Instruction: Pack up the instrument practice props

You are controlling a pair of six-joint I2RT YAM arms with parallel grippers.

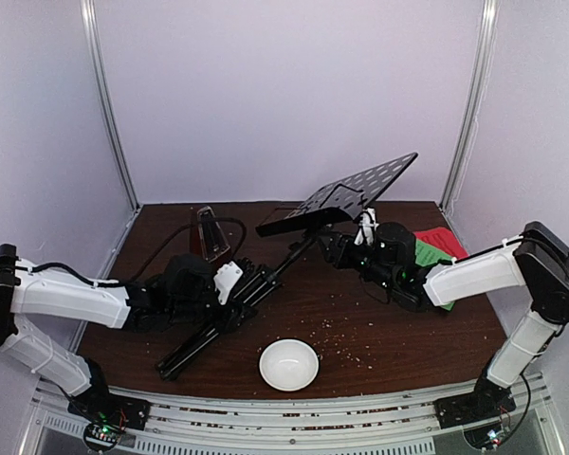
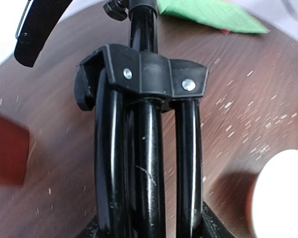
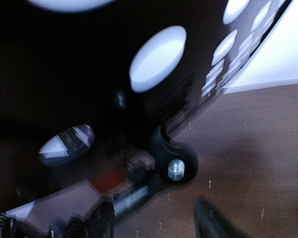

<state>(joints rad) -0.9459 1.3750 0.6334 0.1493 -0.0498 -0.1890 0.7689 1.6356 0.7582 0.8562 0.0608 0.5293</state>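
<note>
Black music stand (image 1: 356,194), slanting near-left to far-right, is clasped low by the left gripper (image 1: 247,289); the right gripper's (image 1: 346,248) opening cannot be told.

1. We see soft, even light from overhead; shadows on the worktop (image 1: 360,322) are faint.
2. At our left wrist, the music stand (image 2: 149,148) is sharp with thin glints; the white bowl (image 2: 283,198) glares, blurred.
3. Our right wrist view is dim and motion-smeared, bright patches bleeding into black.
</note>
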